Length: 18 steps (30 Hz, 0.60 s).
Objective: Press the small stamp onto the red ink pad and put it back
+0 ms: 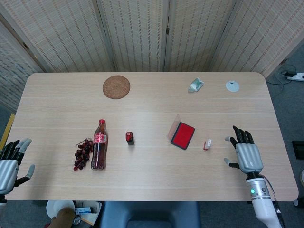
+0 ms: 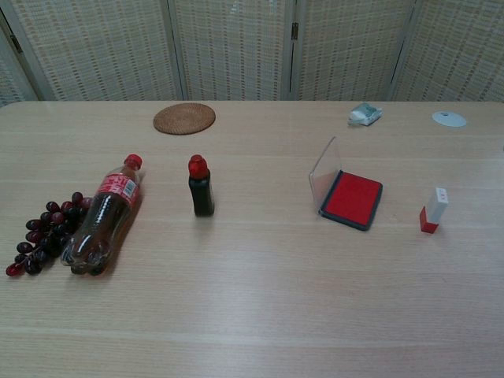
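Observation:
The small stamp (image 1: 207, 144) (image 2: 433, 210), white with a red base, stands upright on the table just right of the red ink pad (image 1: 183, 135) (image 2: 353, 198). The pad lies open with its clear lid (image 2: 324, 172) tilted up on the left side. My right hand (image 1: 246, 154) hovers over the table's front right part, fingers spread, holding nothing, a short way right of the stamp. My left hand (image 1: 9, 164) hovers open over the table's left front edge. Neither hand shows in the chest view.
A lying cola bottle (image 1: 99, 145), a bunch of dark grapes (image 1: 82, 153) and a small black bottle with a red cap (image 1: 129, 137) occupy the left half. At the back are a woven coaster (image 1: 116, 87), a crumpled wrapper (image 1: 195, 85) and a white disc (image 1: 232, 86).

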Available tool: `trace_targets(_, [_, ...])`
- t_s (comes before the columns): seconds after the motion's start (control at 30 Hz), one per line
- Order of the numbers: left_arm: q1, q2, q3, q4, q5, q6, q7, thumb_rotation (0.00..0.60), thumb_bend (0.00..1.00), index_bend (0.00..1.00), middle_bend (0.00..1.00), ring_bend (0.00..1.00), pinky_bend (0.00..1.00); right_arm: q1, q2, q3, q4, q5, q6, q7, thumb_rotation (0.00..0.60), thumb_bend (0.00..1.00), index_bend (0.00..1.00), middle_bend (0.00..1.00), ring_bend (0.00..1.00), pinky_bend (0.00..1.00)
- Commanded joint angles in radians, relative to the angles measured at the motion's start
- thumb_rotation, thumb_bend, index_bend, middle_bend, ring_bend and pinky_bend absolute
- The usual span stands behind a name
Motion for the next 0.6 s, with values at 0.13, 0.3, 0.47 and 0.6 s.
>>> trace_targets(0.13, [-0.001, 0.006, 0.006, 0.001, 0.013, 0.001, -0.019, 0.600, 0.43, 0.00, 0.00, 0.00, 0.00, 0.021, -0.071, 0.019, 0.014, 0.032, 0.034, -0.059, 0.600, 0.20, 0.30, 0.00, 0.00, 0.00])
trace_targets(0.3, [-0.001, 0.013, 0.012, 0.002, 0.027, 0.004, -0.039, 0.600, 0.43, 0.00, 0.00, 0.00, 0.00, 0.020, -0.119, 0.018, 0.034, 0.048, 0.071, -0.098, 0.600, 0.20, 0.30, 0.00, 0.00, 0.00])
trace_targets(0.47, [0.001, 0.024, 0.018, 0.004, 0.041, 0.012, -0.074, 0.600, 0.43, 0.00, 0.00, 0.00, 0.00, 0.020, -0.163, 0.017, 0.076, 0.076, 0.075, -0.098, 0.600, 0.20, 0.30, 0.00, 0.00, 0.00])
trace_targets(0.6, [0.003, 0.032, 0.024, 0.012, 0.057, 0.021, -0.111, 0.600, 0.43, 0.00, 0.00, 0.00, 0.00, 0.021, -0.221, 0.025, 0.139, 0.097, 0.092, -0.101, 0.600, 0.20, 0.30, 0.00, 0.00, 0.00])
